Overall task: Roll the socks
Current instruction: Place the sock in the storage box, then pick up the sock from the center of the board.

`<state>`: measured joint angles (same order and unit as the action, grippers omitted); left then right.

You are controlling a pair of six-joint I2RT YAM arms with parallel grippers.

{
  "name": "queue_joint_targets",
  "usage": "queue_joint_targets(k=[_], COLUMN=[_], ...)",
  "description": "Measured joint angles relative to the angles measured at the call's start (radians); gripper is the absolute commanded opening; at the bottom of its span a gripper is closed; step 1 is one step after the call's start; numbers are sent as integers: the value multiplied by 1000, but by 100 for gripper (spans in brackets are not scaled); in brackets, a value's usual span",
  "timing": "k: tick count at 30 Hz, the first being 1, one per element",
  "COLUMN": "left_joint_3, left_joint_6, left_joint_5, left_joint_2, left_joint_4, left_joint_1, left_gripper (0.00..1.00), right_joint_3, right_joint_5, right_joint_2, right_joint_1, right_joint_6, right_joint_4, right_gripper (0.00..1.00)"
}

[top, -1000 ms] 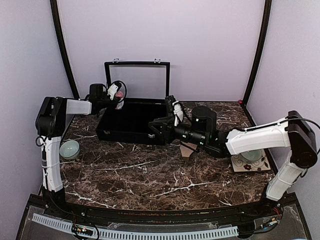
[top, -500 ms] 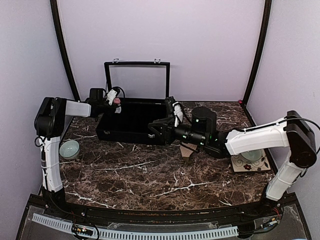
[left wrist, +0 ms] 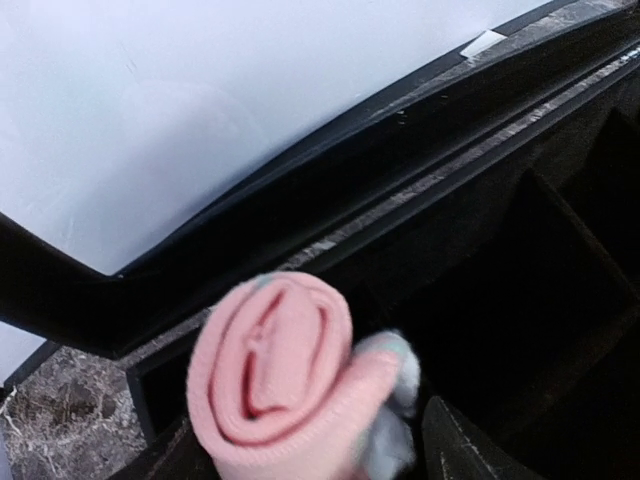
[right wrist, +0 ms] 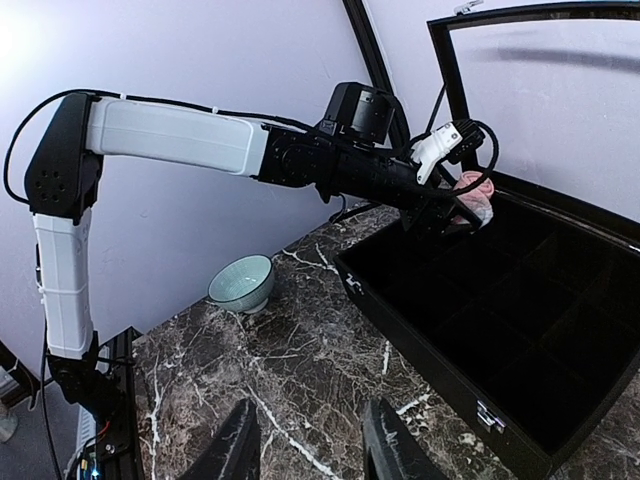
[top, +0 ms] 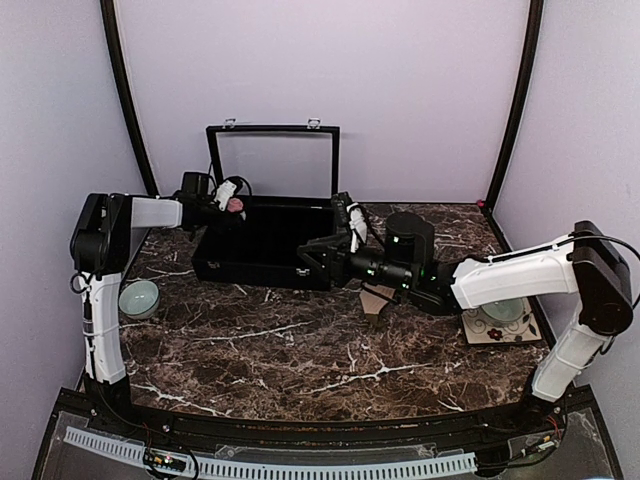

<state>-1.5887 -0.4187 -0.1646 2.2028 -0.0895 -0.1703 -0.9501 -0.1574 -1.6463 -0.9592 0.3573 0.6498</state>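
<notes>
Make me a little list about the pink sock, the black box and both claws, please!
black box: lid up, divided into compartments
pink sock: rolled up, at the left claw, over the black box's back left corner
left claw: by the pink sock, grip unclear
right claw: open, empty, near the black box
green bowl: on the table, left of the black box

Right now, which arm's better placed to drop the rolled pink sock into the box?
Left. The rolled pink sock is at the left end effector, above the box's far left corner. The right end effector is empty, near the box's front right corner, away from the sock.
</notes>
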Motion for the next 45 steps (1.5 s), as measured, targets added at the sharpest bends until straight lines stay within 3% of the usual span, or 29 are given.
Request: queue_joint_targets(k=[4, 5, 11, 16, 26, 29, 34, 36, 45], left_joint_3=[-1, -18, -52, -101, -237, -245, -256, -267, -330], left_joint_6=[0, 0, 17, 25, 35, 41, 67, 80, 127], left_joint_5=[-31, -58, -111, -146, -204, -218, -224, -221, -211], left_joint_2=[-32, -63, -96, -105, -88, -88, -86, -82, -36], left_joint_4=[79, 159, 229, 248, 283, 283, 287, 290, 276], left_joint_1=[0, 0, 0, 0, -2, -3, -3, -5, -24], left_gripper=[76, 72, 52, 43, 44, 50, 86, 94, 99], right_joint_3=[1, 9, 31, 46, 55, 55, 55, 55, 55], right_joint_5=[-4, -4, -4, -4, -13, -21, -29, -31, -38], right_joint_2=[0, 0, 1, 1, 1, 1, 1, 1, 0], right_joint_1=[0, 0, 3, 6, 13, 13, 15, 16, 16], right_joint_6=[4, 11, 24, 41, 57, 64, 71, 72, 76], right_joint_4=[0, 0, 10, 11, 25, 29, 31, 32, 40], right_gripper=[35, 35, 35, 35, 34, 33, 32, 32, 30])
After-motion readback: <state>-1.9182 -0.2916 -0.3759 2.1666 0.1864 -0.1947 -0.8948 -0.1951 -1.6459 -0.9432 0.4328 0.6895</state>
